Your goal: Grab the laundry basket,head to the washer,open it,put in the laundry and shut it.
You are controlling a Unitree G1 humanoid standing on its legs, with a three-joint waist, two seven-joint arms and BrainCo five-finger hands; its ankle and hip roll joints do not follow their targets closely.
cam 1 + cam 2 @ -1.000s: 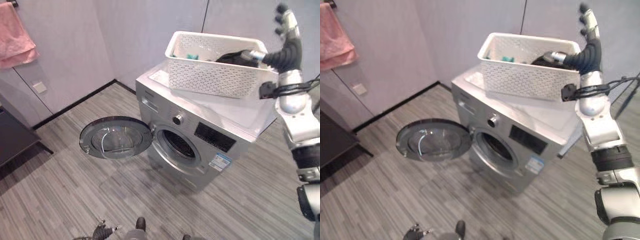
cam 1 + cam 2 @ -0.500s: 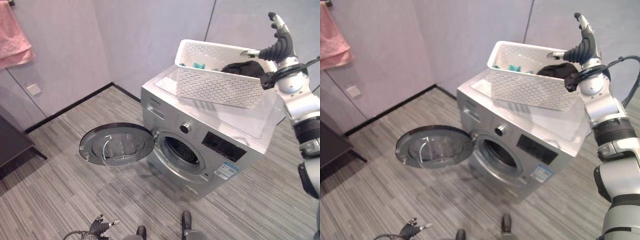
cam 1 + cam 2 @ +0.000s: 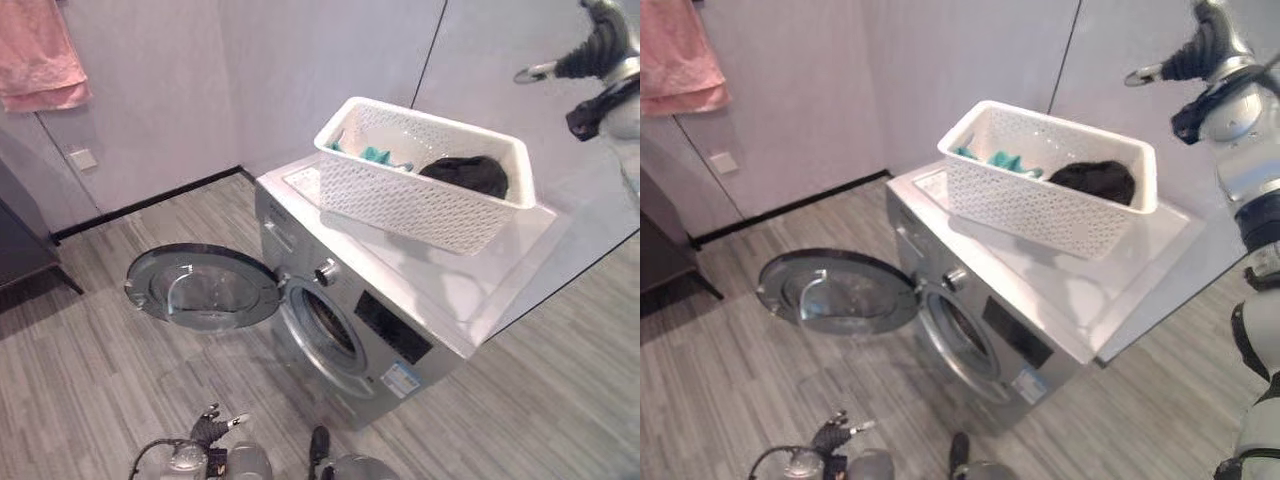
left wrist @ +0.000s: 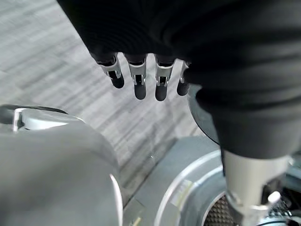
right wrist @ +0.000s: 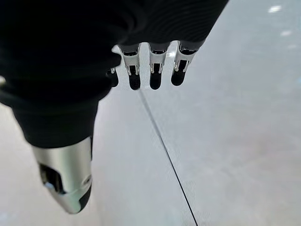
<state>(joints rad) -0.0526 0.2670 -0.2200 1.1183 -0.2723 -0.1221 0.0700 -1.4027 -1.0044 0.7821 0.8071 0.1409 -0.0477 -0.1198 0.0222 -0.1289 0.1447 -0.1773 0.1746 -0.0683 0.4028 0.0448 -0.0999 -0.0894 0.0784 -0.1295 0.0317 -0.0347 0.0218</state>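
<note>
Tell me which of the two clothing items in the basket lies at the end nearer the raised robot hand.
The black garment; the teal one lies at the basket's far end from the right robot hand.

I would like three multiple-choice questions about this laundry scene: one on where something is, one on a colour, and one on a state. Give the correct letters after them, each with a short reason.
1. Where is the laundry basket?
A. on top of the washer
B. on the floor
C. inside the drum

2. What colour is the towel hanging on the wall?
A. blue
B. pink
C. yellow

3. In what state is the washer door?
A. shut
B. swung open
C. taken off and lying on the washer top

Answers:
1 A: the white basket rests on the washer's flat top, with dark and teal laundry in it.
2 B: the cloth at the upper left is pink.
3 B: the round glass door stands out to the side of the drum opening.
</note>
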